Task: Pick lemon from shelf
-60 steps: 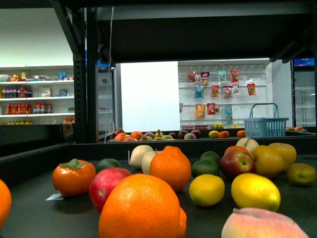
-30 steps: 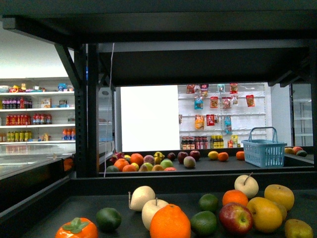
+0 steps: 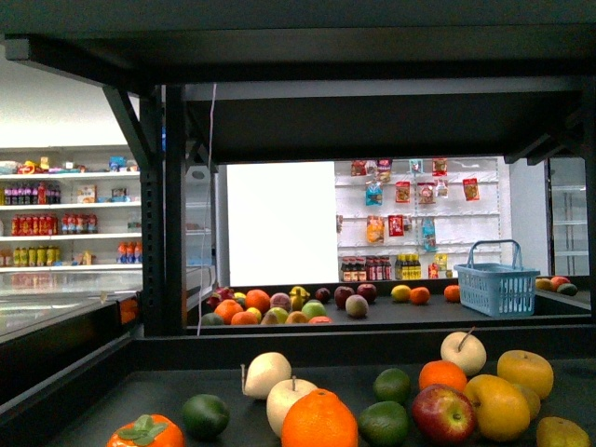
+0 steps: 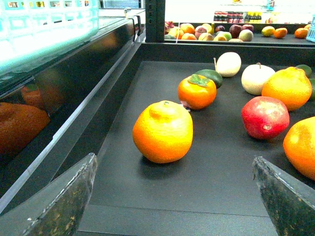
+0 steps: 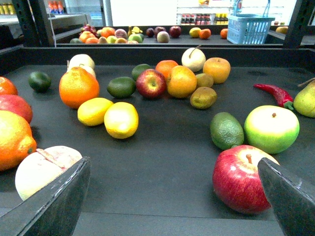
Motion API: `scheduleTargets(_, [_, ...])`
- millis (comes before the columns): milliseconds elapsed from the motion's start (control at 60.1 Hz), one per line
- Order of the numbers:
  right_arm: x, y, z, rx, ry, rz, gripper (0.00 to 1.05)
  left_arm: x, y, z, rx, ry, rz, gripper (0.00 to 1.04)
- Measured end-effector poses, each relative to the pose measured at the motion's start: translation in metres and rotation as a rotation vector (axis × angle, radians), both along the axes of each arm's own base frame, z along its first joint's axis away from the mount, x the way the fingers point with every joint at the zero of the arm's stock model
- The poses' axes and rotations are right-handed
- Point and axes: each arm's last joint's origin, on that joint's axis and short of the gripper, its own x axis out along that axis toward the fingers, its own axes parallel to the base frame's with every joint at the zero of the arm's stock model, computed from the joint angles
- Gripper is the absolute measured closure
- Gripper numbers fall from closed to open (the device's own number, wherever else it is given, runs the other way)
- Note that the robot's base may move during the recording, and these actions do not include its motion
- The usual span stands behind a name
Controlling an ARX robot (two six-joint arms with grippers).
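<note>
The lemon [image 5: 121, 119], bright pale yellow and oval, lies on the dark tray [image 5: 167, 162] of the black shelf [image 3: 163, 214], touching a more golden yellow fruit [image 5: 95, 111]. The front view does not show the lemon. My right gripper [image 5: 173, 160] is open low over the tray's near part, and the lemon lies ahead of it toward its one finger [image 5: 54, 201]. My left gripper [image 4: 174, 167] is open too, with a big orange citrus [image 4: 163, 131] just ahead between its fingers and nothing held. Neither gripper appears in the front view.
A red apple [image 5: 243, 179] lies against the right gripper's other finger [image 5: 290, 196], with a green apple [image 5: 271, 129] and a dark green fruit [image 5: 227, 130] behind. Several more fruits crowd the tray. The upper tier [image 3: 372, 93] hangs overhead. A blue basket [image 3: 497, 277] stands on a farther rack.
The front view has risen: two seconds ago it sat at fruit level with the lemon near; now the nearest fruits have dropped below the frame. Little has changed in the last half second.
</note>
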Motion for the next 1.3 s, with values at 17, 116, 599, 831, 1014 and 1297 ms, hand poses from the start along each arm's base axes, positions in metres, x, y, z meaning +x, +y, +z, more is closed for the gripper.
scheduleTargets(17, [0.0,0.0,0.0,0.0,0.0,0.0,0.02,0.0,0.0,0.0,0.0,0.0,0.0,0.08])
scheduleTargets(116, [0.0,0.0,0.0,0.0,0.0,0.0,0.02,0.0,0.0,0.0,0.0,0.0,0.0,0.08])
scheduleTargets(599, [0.0,0.0,0.0,-0.003,0.0,-0.001,0.02,0.0,-0.0001,0.0,-0.002,0.0,-0.001,0.08])
scheduleTargets(831, [0.0,0.0,-0.0001,-0.003,0.001,-0.001,0.02,0.0,0.0,0.0,-0.003,0.0,0.0,0.08])
scheduleTargets(1014, [0.0,0.0,0.0,-0.003,0.0,0.001,0.02,0.0,0.0,0.0,-0.003,0.0,0.0,0.08])
scheduleTargets(1297, [0.0,0.0,0.0,-0.003,0.0,0.0,0.02,0.0,0.0,0.0,-0.003,0.0,0.0,0.08])
